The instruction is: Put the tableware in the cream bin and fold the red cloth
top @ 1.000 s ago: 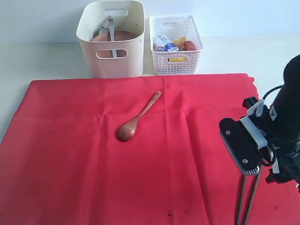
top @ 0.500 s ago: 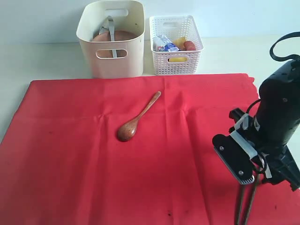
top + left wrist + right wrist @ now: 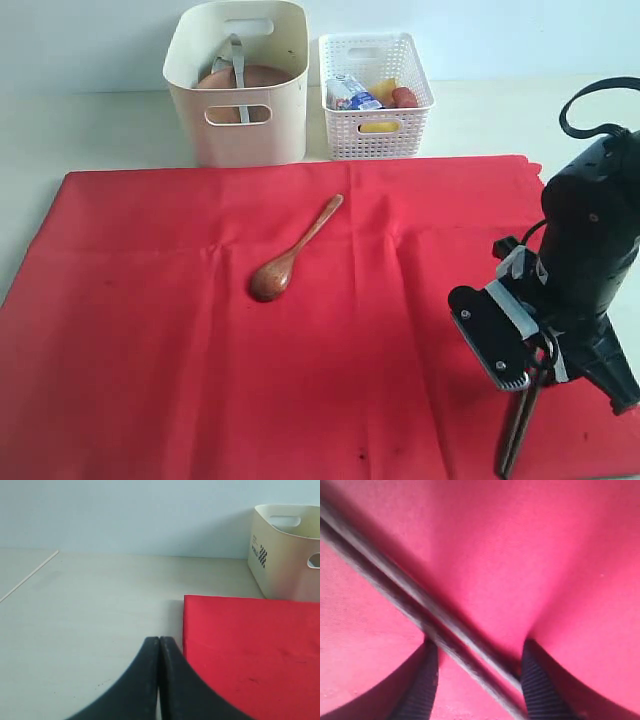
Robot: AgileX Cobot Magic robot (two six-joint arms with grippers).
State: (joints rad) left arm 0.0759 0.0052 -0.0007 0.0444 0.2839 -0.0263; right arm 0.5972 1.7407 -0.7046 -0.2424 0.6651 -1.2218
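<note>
Right hand is down on the red cloth, low on its right side, and the chopsticks poke out from under it toward the near edge. The fingers stand spread on either side of the pair with red showing between them, so I see no pinch yet.

Here's the worry. The sticks cross that gap on a slant, not square to the pads. A squeeze from here could roll them apart, and one might be caught while the other stays on the cloth. The pads sit right at the fabric too (blurry close-up, mind), so a fold of cloth could get nipped and dragged up. And the hand looks set near one end, so a long free tail may droop or slip on the way up.

The slant shows only in the right wrist view; from outside, the arm's bulk hides the pads. The exterior view gives the rest: the wooden spoon alone mid-cloth, and the cream bin at the back with a brown plate and a knife inside, beside the lattice basket.

The left hand appears only in its own wrist view, fingers pressed together and empty, over bare bench by a cloth corner.
</note>
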